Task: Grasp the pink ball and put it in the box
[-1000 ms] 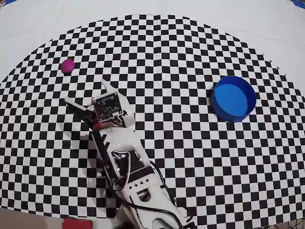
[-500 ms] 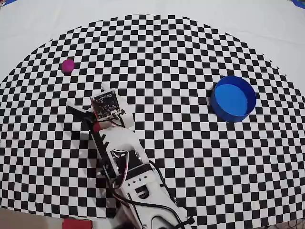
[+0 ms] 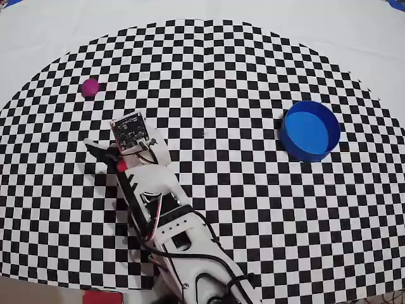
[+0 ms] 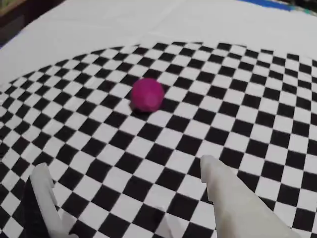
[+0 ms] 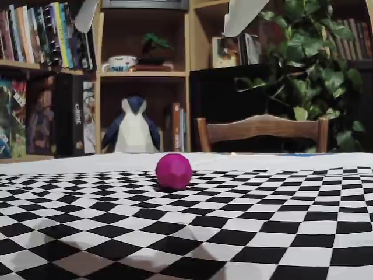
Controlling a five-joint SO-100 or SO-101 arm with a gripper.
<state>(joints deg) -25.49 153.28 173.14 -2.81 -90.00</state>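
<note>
Change: since a second ago the arm's head has swung left and a little up in the overhead view, nearer the ball; ball and tub lie where they were.
Pink ball: the pink ball (image 3: 90,87) sits on the checkered cloth (image 3: 215,76) at the far left of the overhead view, untouched and apart from the arm. In the wrist view it (image 4: 147,94) lies ahead of the fingers, slightly left of centre. In the fixed view it (image 5: 173,171) rests alone on the cloth (image 5: 280,221).
Gripper: the gripper (image 3: 101,136) points up and to the left toward the ball in the overhead view, still short of it. In the wrist view the gripper (image 4: 124,173) shows its fingers (image 4: 228,198) spread wide apart, one at lower left, one at lower right, with bare checkers between them and nothing held.
Arm: the white arm (image 3: 171,221) runs from the bottom edge up to the left in the overhead view, a small circuit board (image 3: 130,130) on top of its head.
Box: the box (image 3: 310,131), a round blue tub, stands on the right side of the cloth in the overhead view, well apart from ball and arm, with nothing inside.
Background: behind the tabletop in the fixed view stand a bookshelf (image 5: 140,76), a toy penguin (image 5: 134,125), a wooden chair (image 5: 262,129) and a leafy plant (image 5: 315,70).
</note>
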